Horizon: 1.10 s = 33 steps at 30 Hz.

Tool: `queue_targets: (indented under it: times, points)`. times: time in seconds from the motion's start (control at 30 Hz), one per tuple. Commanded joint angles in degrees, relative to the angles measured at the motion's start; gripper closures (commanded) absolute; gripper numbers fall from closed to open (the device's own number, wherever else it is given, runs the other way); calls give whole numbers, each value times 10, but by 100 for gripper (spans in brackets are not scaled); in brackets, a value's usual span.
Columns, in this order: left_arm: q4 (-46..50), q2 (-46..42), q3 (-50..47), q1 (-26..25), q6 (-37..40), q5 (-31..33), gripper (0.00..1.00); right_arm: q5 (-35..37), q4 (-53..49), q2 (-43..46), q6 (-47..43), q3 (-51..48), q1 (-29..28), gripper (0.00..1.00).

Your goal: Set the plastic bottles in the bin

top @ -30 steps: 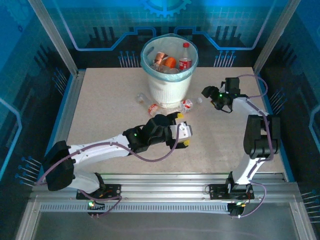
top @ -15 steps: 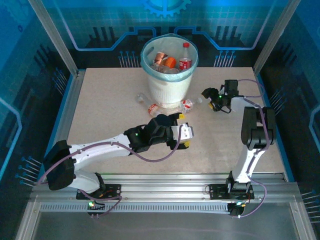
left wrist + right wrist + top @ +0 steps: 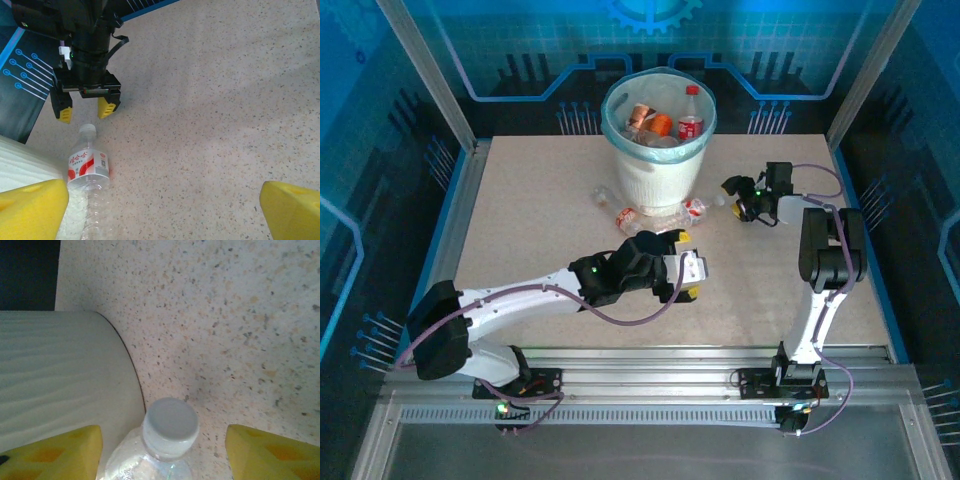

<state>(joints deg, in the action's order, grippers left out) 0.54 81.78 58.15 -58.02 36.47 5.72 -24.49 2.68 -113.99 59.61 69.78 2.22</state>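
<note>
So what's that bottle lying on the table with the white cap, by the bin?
The bottle is small, clear plastic, looks empty, with a white cap and a red-and-white label near its neck. It lies on its side on the speckled table, close against the bin's ribbed white wall. Its cap points at the right pincer, whose yellow fingers sit open on either side of the cap, not gripping it.

We're seeing the round white ribbed plastic bin (image 3: pixel 655 185) standing right beside the clear white-capped plastic bottle (image 3: pixel 170 427), its wall blocking that whole side. Across the cap, the speckled beige table (image 3: pixel 250 315) is lying open, giving a finger room. At the bin's left foot, a small red-labelled bottle (image 3: pixel 626 217) is crowding the approach, while the table's far left is lying bare.
</note>
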Motion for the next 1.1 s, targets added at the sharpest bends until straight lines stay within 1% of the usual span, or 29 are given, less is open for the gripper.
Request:
queue_targets:
  times: [0.0, 0.27, 0.73, 0.93, 1.07]
  points:
    - [12, -4, 10, -4, 11, -2, 1, -2, 31, -17, 27, -1, -7, 34]
    - [17, -15, 6, -4, 9, -3, 1, 7, 44, -30, 40, -5, -22, 36]
    - [25, -19, 8, -7, 6, 3, 1, 4, 86, -51, 71, -25, -24, 38]
    - [29, -19, 9, -9, 7, 8, 1, -8, 107, -57, 85, -31, -24, 44]
    - [27, -23, 11, -10, 2, 5, 1, -13, 109, -57, 86, -31, -24, 46]
